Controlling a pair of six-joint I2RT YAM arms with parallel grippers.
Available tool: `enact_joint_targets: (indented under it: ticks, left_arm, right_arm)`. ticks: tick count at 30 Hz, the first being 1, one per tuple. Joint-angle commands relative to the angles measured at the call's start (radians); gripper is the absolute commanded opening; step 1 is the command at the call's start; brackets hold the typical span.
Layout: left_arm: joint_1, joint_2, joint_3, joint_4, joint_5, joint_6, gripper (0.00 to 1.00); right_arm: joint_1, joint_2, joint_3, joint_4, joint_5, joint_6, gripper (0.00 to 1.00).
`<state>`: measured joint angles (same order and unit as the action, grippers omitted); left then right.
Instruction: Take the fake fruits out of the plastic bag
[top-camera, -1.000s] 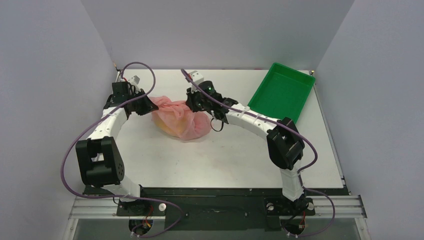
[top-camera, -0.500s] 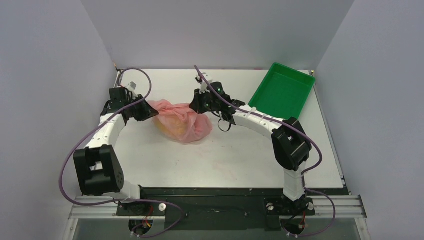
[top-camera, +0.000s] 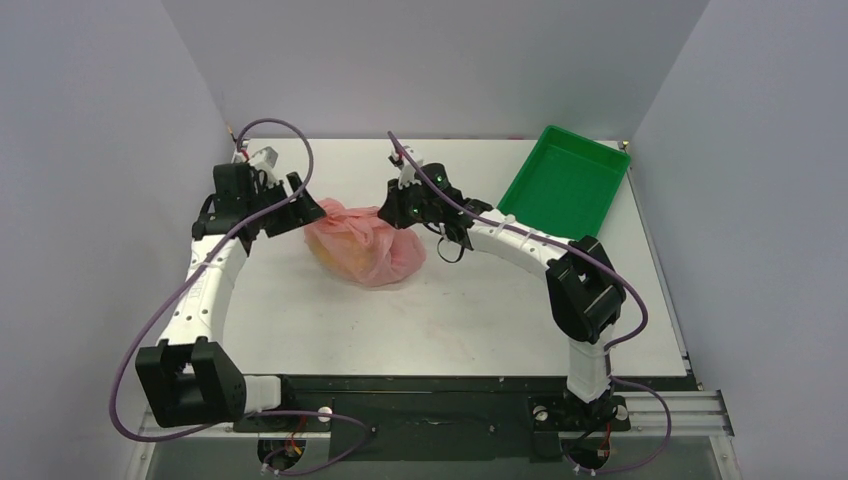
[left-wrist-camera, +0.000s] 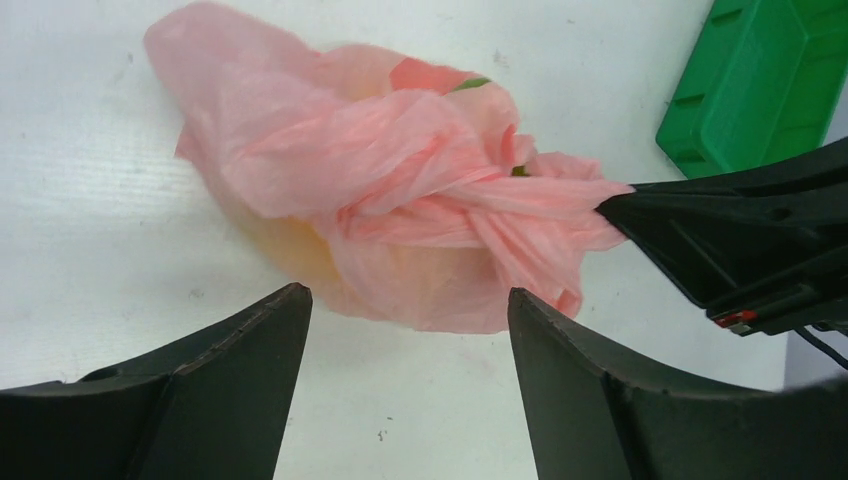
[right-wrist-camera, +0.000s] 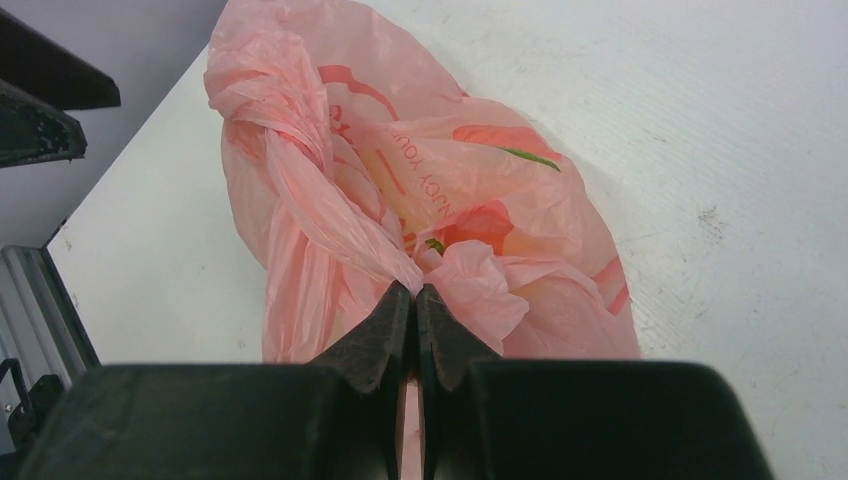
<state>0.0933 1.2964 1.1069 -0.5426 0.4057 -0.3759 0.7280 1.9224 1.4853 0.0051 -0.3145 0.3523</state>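
Bag-opening step. Bag (top-camera: 362, 245), fruits (top-camera: 335, 248) dimly seen inside, is laid on tabletop (top-camera: 480, 310) well left of tray (top-camera: 565, 185). It is pinched at its twist by right hand (right-wrist-camera: 413, 295); left hand (left-wrist-camera: 405, 300) is spread, empty. Twist must be pulled open next.

Likely a robotics lab test cell, plain grey walls (top-camera: 430, 70) on 3 sides, white table (top-camera: 480, 310), aluminium mounting rail (top-camera: 680, 412)

You were working two arms, the left arm (top-camera: 203, 285) and the right arm (top-camera: 512, 238), built of white tubular links with bulky black joint housings. A purple cable (top-camera: 272, 122) looped along each. The fingers (left-wrist-camera: 235, 385) were matte black wedges, and a green light (top-camera: 437, 179) glowed at one wrist.
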Motion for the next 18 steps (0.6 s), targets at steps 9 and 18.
enact_joint_targets:
  ticks: [9,18]
  left_arm:
    - [-0.258,0.284,0.427,-0.248,-0.370,0.283,0.73]
    - [-0.305,0.391,0.450,-0.241,-0.425,0.301,0.72]
  right_arm:
    - [0.011,-0.069,0.012,0.010,-0.017,-0.048,0.00]
    - [0.011,-0.063,0.011,0.019,-0.028,-0.043,0.00]
